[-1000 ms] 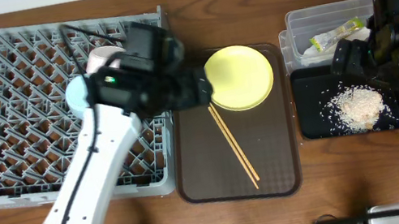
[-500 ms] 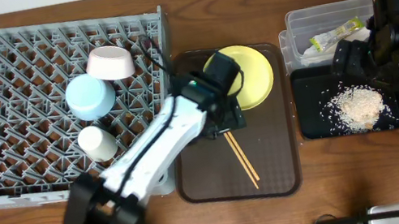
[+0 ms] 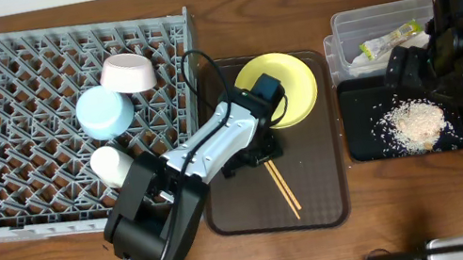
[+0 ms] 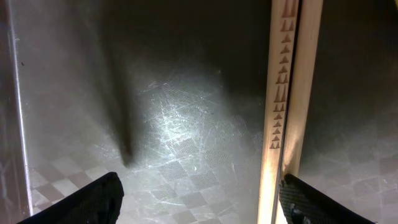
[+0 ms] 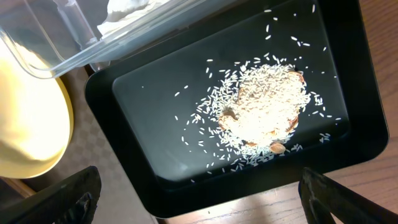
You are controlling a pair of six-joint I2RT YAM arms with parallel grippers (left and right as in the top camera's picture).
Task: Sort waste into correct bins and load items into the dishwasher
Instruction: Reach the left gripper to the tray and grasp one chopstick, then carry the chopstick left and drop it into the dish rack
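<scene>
My left gripper [image 3: 255, 153] is open, low over the brown tray [image 3: 321, 205], its fingers either side of the upper end of the wooden chopsticks [image 3: 282, 188]; the chopsticks show right of centre in the left wrist view [image 4: 287, 106]. The pale-yellow plate [image 3: 292, 83] lies on the tray's back. The grey dish rack [image 3: 22, 186] holds a white bowl [image 3: 128, 72], a light-blue bowl [image 3: 102, 113] and a white cup [image 3: 110, 165]. My right gripper [image 5: 199, 211] is open above the black tray [image 3: 362, 140] with rice scraps [image 3: 417, 124]. The clear tub [image 3: 348, 33] holds the green-yellow wrapper [image 3: 391, 40].
The brown serving tray sits between the rack and the two bins. Bare wooden table [image 3: 396, 196] lies in front of the bins. The clear tub's edge [image 5: 56, 50] and the plate's rim [image 5: 31, 130] show in the right wrist view.
My left gripper, already over the brown tray, has lowered onto the chopsticks. The bowls and cup in the rack are now uncovered. The right arm has not moved.
</scene>
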